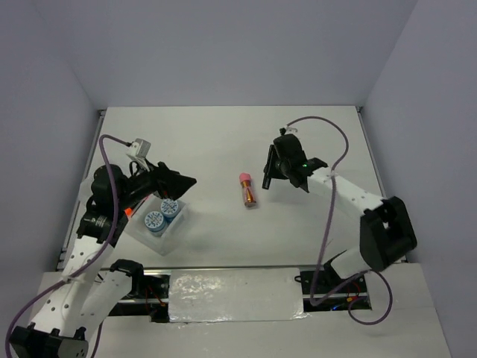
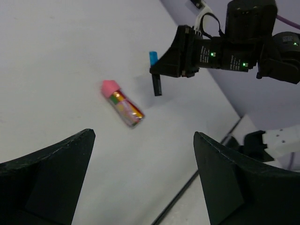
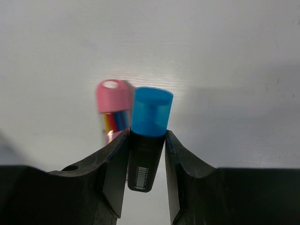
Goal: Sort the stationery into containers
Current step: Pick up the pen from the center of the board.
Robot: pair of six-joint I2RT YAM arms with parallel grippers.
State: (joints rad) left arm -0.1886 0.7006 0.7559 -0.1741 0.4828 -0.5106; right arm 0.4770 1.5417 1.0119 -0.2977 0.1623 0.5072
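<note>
My right gripper is shut on a black marker with a blue cap and holds it upright above the table; the left wrist view shows the marker hanging from it. In the top view the right gripper is just right of the pink-topped brownish stick, which lies flat mid-table. My left gripper is open and empty, above the translucent tray. Two blue patterned rolls sit in the tray.
A small orange piece shows beside the left arm, mostly hidden. A shiny plate lies at the near edge between the arm bases. Walls close the table at the back and sides.
</note>
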